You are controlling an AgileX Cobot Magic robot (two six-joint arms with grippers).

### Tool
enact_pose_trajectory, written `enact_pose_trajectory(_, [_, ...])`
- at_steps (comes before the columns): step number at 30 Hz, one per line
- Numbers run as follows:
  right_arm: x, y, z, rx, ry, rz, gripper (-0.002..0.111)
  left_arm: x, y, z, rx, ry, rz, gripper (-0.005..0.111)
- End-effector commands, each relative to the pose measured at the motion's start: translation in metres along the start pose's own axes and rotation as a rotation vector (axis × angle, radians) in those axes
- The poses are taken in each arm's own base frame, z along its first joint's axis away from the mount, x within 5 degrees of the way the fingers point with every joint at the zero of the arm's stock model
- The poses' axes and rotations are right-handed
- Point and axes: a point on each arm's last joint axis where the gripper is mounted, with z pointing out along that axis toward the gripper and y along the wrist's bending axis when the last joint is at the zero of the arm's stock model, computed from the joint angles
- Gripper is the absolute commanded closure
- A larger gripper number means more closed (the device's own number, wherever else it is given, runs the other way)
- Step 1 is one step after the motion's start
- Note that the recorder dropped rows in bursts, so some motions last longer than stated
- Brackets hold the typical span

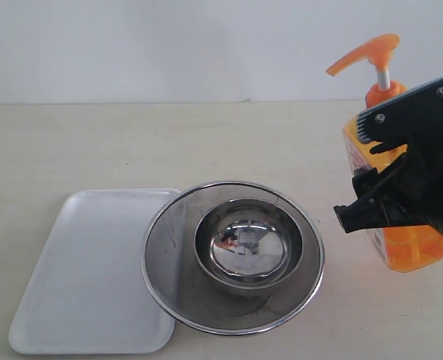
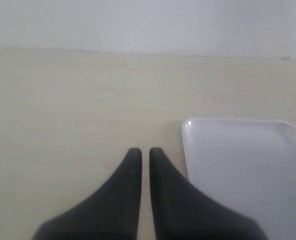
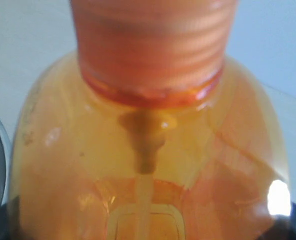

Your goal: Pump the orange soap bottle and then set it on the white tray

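In the exterior view, your orange soap bottle (image 1: 412, 251) is held tilted at the right, spout pointing left. The right gripper (image 1: 382, 161) clasps its body. The white tray (image 1: 86, 277) lies far left.

Left wrist view: the left gripper (image 2: 145, 152) is nearly pressed together and holds nothing.

Right wrist view: the bottle's shoulder fills the frame between dark pads (image 3: 0, 222).

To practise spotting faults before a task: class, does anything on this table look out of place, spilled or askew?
The steel strainer overlaps one edge of the white tray, taking up part of it. The orange soap bottle is tilted in the right gripper's hold; no spill shows.
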Motion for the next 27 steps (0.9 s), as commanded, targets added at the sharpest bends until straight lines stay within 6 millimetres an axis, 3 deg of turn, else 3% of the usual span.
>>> enact_pose_trajectory(1, [-0.015,-0.006,-0.003,0.052,-0.057,-0.072,0.109,0.0,0.0,0.001,0.005,-0.003,0.003,0.102])
enact_pose_trajectory(11, [-0.023,-0.003,-0.003,0.008,-0.057,-0.1,0.109,0.0,0.0,0.001,0.005,-0.003,0.003,0.102])
enact_pose_trajectory(17, [-0.01,0.018,0.019,-0.008,0.01,-0.073,0.109,0.0,0.0,0.001,0.005,-0.003,0.003,0.102])
enact_pose_trajectory(27, [0.002,0.032,0.034,-0.018,0.055,-0.036,0.109,0.0,0.0,0.001,0.005,-0.003,0.003,0.102])
